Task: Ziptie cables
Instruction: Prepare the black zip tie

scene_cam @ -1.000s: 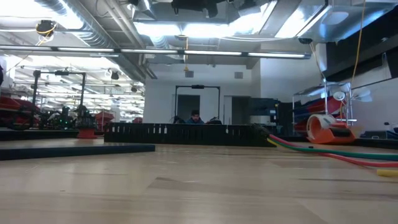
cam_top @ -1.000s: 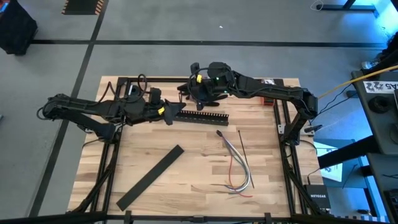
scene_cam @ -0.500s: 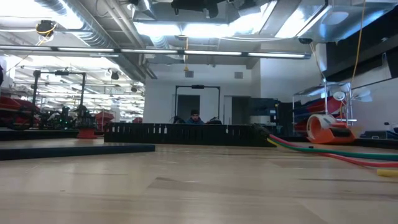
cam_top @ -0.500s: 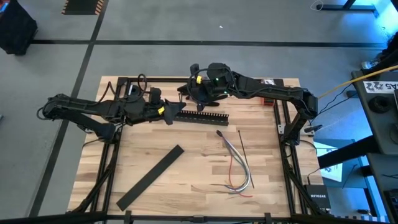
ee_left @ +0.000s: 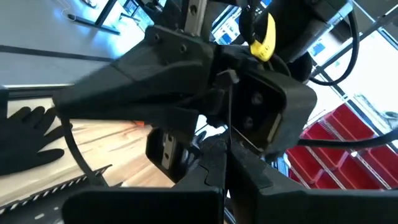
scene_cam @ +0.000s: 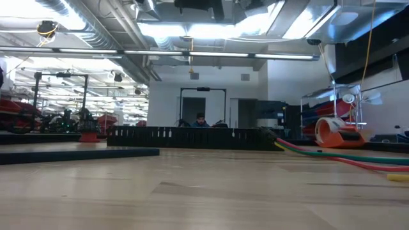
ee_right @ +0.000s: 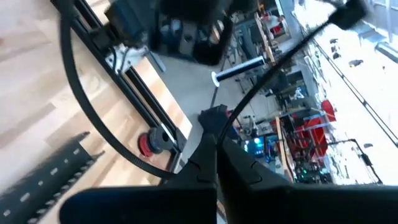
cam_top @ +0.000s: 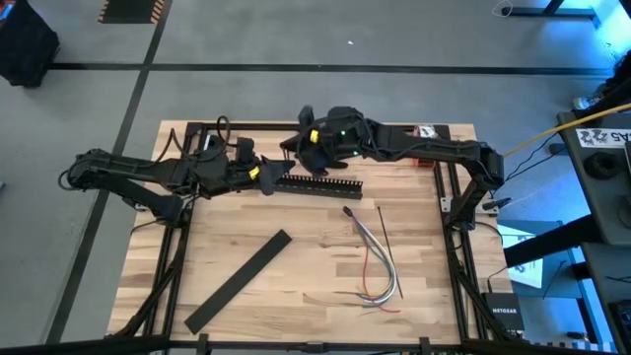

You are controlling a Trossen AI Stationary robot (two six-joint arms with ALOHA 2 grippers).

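Above the table's far middle, my left gripper [cam_top: 274,178] and my right gripper [cam_top: 296,150] meet tip to tip, both shut. A thin black ziptie [ee_right: 87,118] bows in a wide loop between them, clear of the table. The cables [cam_top: 378,258], grey, white and red wires, lie loose on the wood to the right of centre. A second straight ziptie [cam_top: 386,229] lies flat beside them. The low view shows part of my right gripper at its top edge. My left gripper [ee_left: 224,163] pinches a thin dark strip [ee_left: 228,115] at its fingertips, coming level from the table's left. The strip runs on from the tips toward the right gripper. My right gripper [ee_right: 214,146] pinches the ziptie between its two fingers, reaching from the table's right. From the tips one part [ee_right: 280,59] runs straight away. The other part [ee_right: 134,158] curves round in a slack bow, clear of the table.
A black comb-slotted bar [cam_top: 320,184] lies just near of both grippers. A flat black strip [cam_top: 239,281] lies slantwise at the near left. A black glove [ee_left: 25,134] and a red part [ee_right: 148,144] lie by the far frame rail. A person sits far behind the table.
My right gripper has rolled a little about its own pointing line while staying in place. The left gripper and the things on the table have kept still.
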